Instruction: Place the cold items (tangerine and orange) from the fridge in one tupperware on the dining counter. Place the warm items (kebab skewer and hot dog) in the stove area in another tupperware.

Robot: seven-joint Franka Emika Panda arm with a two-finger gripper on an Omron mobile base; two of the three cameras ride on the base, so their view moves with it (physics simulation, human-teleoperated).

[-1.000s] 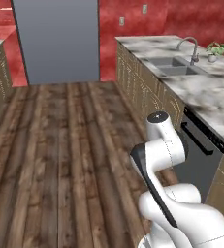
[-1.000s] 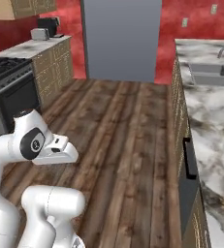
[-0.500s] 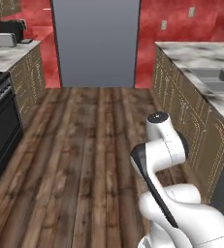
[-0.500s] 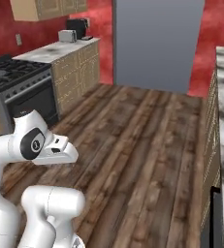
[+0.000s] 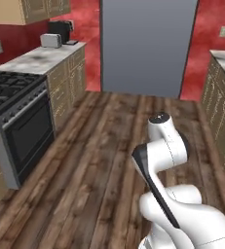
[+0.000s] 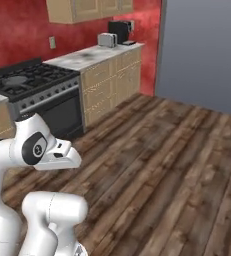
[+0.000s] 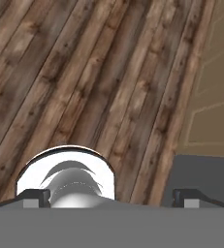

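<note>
Grey and shut, a plain door panel stands straight ahead across the wood floor point(image 5: 104, 146), and the base is turning left, away from it; the tangerine and orange, going by the task, lie in the fridge, out of sight. The arm point(image 5: 162, 151) is folded close over the base, well apart from the stove, so the gap is one for the base to close, not the arm. The gripper point(image 7: 111, 196) points down at the floorboards in the hand view, its two dark tips set wide apart at the bottom corners with nothing between them; it holds nothing. To the left of the line to the panel sits the stove point(image 5: 11, 104), nearer than the panel and just beside a marble counter point(image 5: 41, 58) carrying a toaster point(image 5: 51, 40) and a dark appliance I take for a coffee maker point(image 5: 60, 31). The kebab skewer and hot dog should be somewhere about that stove, but I cannot make them out on the burners from here. In the right base view the same stove point(image 6: 32, 85) lies ahead and to the left, the panel point(image 6: 207, 50) ahead and to the right. No tupperware or dining counter can be made out. My judgement: the stove top is a plausible target, and it needs an approach first.
</note>
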